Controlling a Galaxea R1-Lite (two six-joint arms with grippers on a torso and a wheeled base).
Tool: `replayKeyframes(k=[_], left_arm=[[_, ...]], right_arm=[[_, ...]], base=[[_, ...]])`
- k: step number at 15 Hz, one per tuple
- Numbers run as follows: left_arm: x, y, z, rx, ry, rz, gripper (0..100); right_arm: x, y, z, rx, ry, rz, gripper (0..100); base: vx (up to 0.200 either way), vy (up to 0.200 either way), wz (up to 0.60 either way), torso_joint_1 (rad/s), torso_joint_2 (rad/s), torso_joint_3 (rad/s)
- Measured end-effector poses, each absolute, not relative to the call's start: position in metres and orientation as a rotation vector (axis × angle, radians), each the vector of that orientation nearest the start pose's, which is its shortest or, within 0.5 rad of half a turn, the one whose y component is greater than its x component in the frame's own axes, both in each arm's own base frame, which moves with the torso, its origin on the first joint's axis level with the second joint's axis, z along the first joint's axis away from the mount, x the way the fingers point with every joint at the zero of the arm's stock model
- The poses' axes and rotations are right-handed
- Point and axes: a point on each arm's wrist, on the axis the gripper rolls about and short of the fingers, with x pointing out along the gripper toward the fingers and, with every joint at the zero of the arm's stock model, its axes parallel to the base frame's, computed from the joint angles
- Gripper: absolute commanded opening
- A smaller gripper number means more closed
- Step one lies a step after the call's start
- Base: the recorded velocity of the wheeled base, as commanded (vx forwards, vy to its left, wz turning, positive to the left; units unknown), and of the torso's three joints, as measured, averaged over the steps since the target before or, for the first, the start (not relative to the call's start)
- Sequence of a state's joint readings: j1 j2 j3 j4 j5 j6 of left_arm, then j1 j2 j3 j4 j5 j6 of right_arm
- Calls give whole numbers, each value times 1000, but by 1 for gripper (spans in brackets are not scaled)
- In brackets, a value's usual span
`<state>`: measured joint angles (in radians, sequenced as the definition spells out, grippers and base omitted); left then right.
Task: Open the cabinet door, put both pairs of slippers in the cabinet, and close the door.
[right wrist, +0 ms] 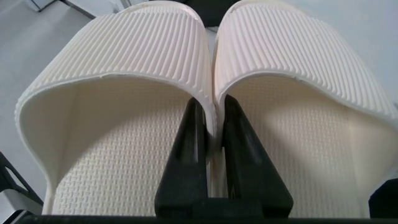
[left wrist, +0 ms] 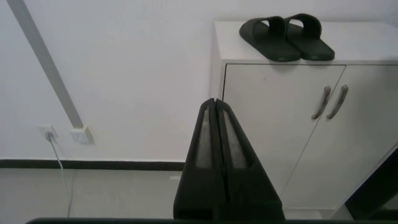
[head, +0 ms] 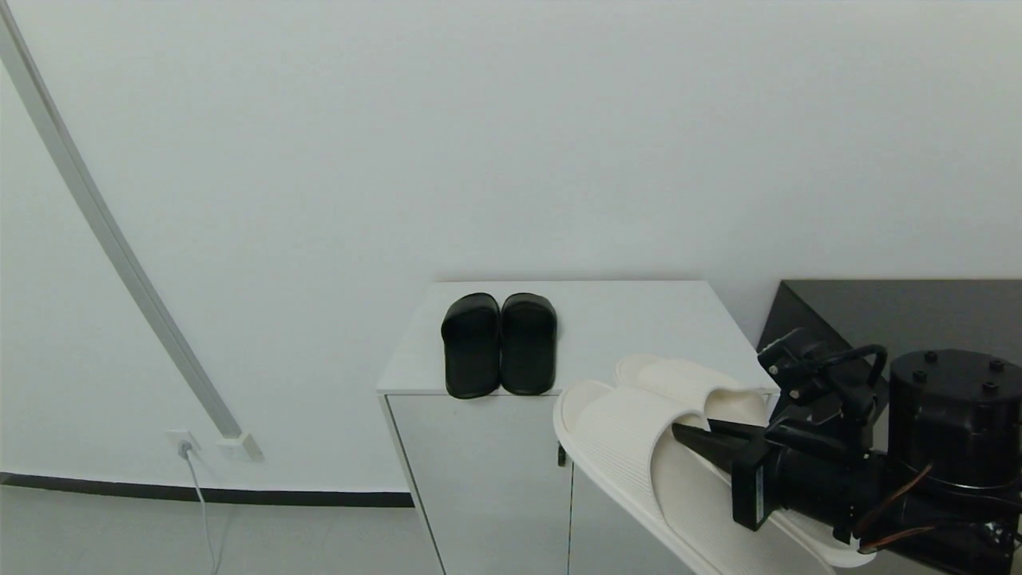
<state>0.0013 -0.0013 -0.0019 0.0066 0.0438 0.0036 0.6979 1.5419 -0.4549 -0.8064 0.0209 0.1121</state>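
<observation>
While my right gripper (right wrist: 210, 121) pinches the two white slippers (head: 623, 435) together by their touching straps, near the cabinet (head: 639, 319), two black slippers (head: 499, 343) sit paired on its top above two closed doors (left wrist: 273, 137), and my left gripper (left wrist: 216, 109) is closed, empty.

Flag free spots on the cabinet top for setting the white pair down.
Widest bare patch: cabinet top right of the black slippers, back to the wall. Narrower strips lie left of and behind them. Crowded: the front edge where the black pair sits, and the front right corner, overlapped in the head view by the white slippers in the right gripper.
</observation>
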Motion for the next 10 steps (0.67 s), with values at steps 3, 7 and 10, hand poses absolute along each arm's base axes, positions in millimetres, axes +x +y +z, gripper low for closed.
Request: replayKeyframes(k=[3,7,10], left_arm=[[-23,1,75,3,3,46,0],[-23,1,75,3,3,46,0],[-23,1,75,4,3,46,0]], right_arm=[[181,152,150,9,316,696,0],[181,152,150,7,318,696,0],[180,152,148,-13,315,700,0]], base=[[0,0,0,-159,360,204],[0,0,0,-157,370,215],[0,0,0,-201,461,260]])
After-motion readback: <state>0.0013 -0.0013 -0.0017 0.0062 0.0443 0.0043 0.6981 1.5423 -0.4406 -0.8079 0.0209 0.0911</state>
